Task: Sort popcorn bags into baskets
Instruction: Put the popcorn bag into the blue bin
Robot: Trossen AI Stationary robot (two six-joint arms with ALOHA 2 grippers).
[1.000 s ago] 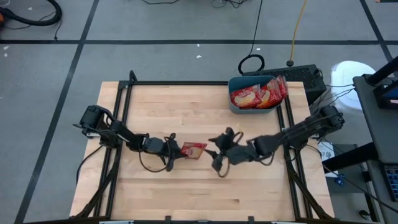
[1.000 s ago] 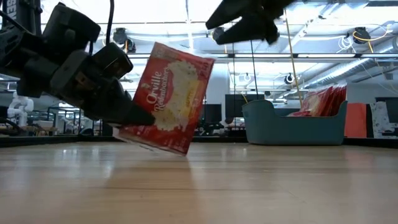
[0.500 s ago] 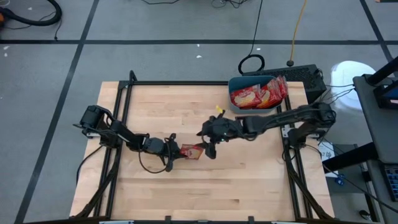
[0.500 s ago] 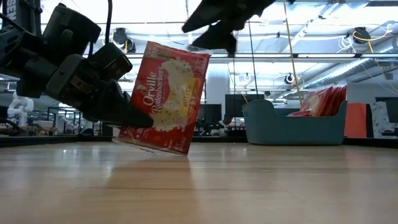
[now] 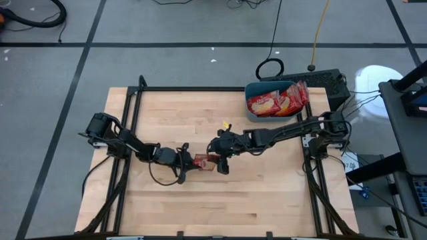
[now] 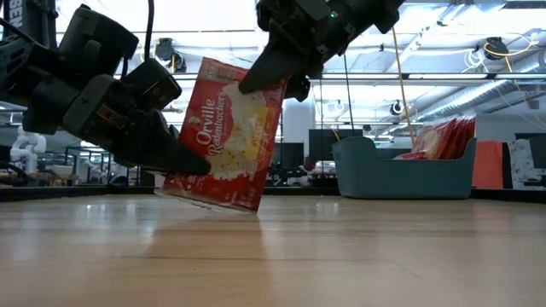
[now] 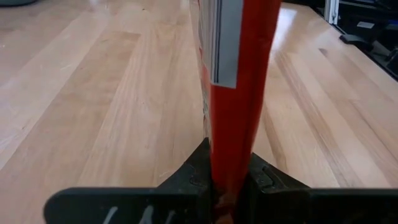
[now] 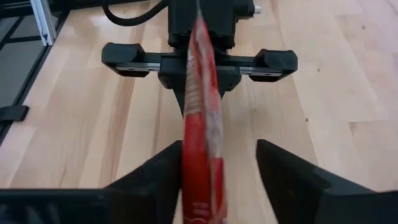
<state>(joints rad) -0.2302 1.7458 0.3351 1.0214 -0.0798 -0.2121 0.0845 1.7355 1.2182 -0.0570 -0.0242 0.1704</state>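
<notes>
One red popcorn bag [image 5: 203,162] stands on edge near the table's middle, its printed face [image 6: 226,141] toward the low camera. My left gripper [image 5: 189,162] is shut on its left end. My right gripper [image 5: 217,162] reaches in from the right and is open. Its fingers [image 6: 258,79] straddle the bag's upper right corner, one on each face. Whether the bag's lower corner [image 6: 247,207] touches the table, I cannot tell. The teal basket [image 5: 250,110] at the far right holds several red bags [image 5: 277,101]. My left gripper pinches the bag's lower left end [image 7: 227,168] between its two fingers, coming nearly level from the table's left. The bag stands on edge and leans a little to the right. My right gripper has one finger [image 8: 168,168] close against the bag's face; whether it touches, I cannot tell.
A black frame [image 5: 133,113] runs along the table's left, far and right sides. The basket stands against the far right corner. Bare wood [image 5: 220,207] lies toward the near edge.
My right gripper has swung from right of the bag toward the table's left, rolled its wrist and come down over the bag's upper right corner. My left gripper has kept the bag in place.
</notes>
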